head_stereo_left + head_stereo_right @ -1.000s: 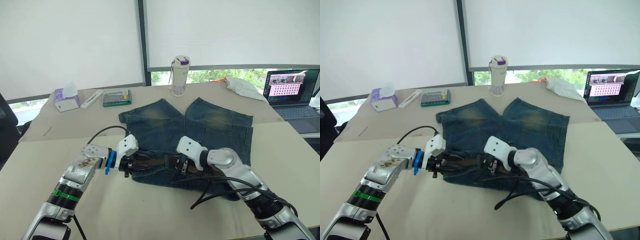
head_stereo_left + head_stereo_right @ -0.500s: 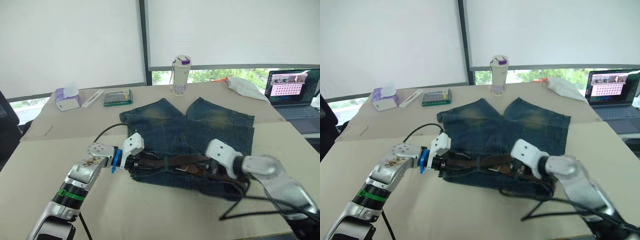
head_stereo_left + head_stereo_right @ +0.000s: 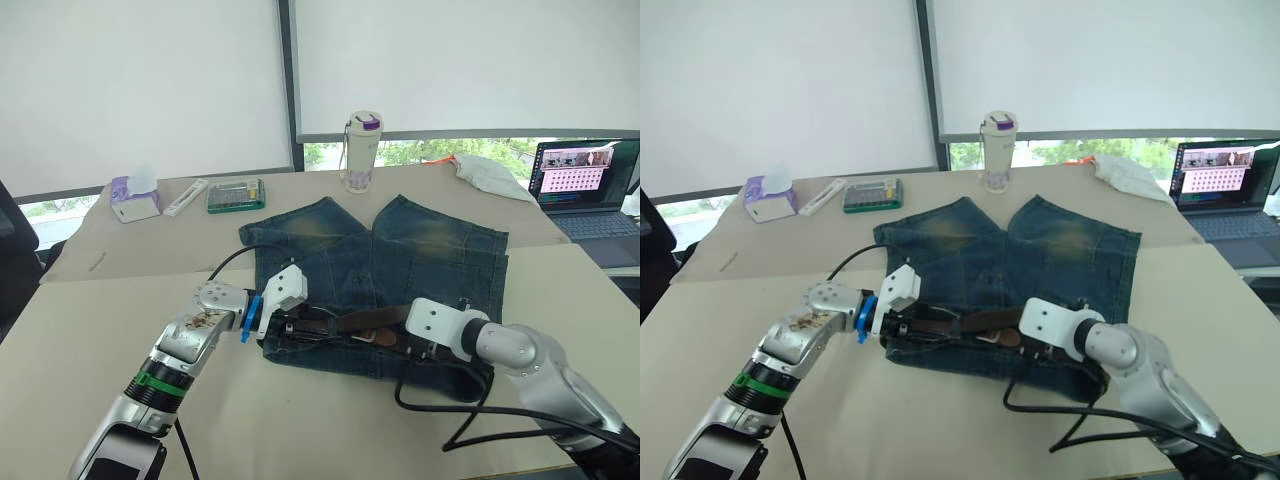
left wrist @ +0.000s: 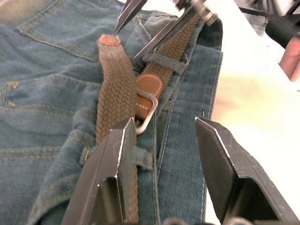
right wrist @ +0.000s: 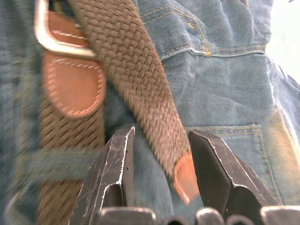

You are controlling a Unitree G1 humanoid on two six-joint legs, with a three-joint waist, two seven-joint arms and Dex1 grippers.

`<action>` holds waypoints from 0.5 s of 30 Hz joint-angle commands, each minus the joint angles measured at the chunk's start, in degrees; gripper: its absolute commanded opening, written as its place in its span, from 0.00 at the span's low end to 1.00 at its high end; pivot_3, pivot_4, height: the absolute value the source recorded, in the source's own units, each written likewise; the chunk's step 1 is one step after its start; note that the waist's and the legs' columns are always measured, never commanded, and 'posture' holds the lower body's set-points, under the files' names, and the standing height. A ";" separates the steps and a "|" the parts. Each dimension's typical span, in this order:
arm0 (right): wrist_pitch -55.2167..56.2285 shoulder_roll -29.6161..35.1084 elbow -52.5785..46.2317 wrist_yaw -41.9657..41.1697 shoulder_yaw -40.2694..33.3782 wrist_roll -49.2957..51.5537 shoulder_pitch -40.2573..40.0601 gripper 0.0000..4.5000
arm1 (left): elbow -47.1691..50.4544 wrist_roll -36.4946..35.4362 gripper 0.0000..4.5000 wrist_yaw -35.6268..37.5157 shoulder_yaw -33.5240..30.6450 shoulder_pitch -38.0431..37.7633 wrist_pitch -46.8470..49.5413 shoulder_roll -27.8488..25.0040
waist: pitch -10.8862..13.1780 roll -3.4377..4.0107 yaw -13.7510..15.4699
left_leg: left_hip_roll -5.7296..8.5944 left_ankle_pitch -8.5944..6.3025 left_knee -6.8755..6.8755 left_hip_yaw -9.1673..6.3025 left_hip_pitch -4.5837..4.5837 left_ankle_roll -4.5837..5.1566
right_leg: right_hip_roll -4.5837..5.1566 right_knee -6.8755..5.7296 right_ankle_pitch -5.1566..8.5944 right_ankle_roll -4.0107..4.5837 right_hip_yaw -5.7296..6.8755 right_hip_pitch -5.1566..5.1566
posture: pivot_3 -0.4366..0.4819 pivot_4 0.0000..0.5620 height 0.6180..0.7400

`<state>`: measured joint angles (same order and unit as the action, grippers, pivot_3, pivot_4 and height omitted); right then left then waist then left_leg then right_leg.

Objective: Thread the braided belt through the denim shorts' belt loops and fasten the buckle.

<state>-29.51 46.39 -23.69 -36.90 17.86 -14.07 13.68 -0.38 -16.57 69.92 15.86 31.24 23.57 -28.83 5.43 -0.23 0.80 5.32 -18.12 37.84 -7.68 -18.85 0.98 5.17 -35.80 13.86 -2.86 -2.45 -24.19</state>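
One pair of denim shorts [image 3: 400, 255] lies flat on the worktop [image 3: 90, 330], waistband toward the robot. One braided belt [image 4: 115, 93] runs along that waistband, its long axis left to right between the arms. Its one buckle [image 4: 149, 115] sits nearer the right tool than the left tool [image 4: 161, 173], whose fingers stand apart and empty. The leather-capped tail [image 5: 186, 180] lies between the spread fingers of the right tool [image 5: 161, 161], unclamped; that arm is nearer the tail. Two belt loops [image 4: 165, 62] cross the strap. Fastening appears outstanding.
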 commanded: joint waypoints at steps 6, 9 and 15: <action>3.10 -2.41 3.92 0.03 0.15 -3.35 2.78 0.34 | 3.88 1.29 0.49 -3.41 0.22 0.31 -1.86 0.97 | -0.01 0.01 -0.04 | 0.00 0.01 0.00 0.00 0.00 -0.01 | 0.00 0.00 0.00 0.00 0.00 0.00 | 0.48 0.27 1.00; 2.86 -3.66 3.48 0.34 -0.97 -3.24 3.00 0.14 | 4.16 3.30 0.49 -7.83 0.69 1.91 -0.89 3.16 | -0.01 0.01 0.02 | 0.00 0.01 0.00 0.00 0.00 -0.01 | 0.01 0.00 0.00 0.00 -0.01 0.01 | 0.48 0.27 1.00; 0.56 -2.29 -3.30 -0.61 -3.86 -5.34 2.92 0.00 | 3.16 9.99 0.49 -17.73 4.65 8.86 3.71 10.34 | 0.01 -0.02 0.30 | 0.07 0.01 0.03 0.00 -0.03 -0.01 | 0.01 -0.01 0.00 -0.01 -0.01 0.03 | 0.48 0.27 1.00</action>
<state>-28.18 43.46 -23.33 -37.29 16.48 -18.64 15.63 1.67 -7.81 54.74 20.21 38.36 26.48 -19.47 5.44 -0.24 1.09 5.38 -18.11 37.88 -7.68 -18.89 0.97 5.18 -35.81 13.85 -2.87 -2.46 -24.16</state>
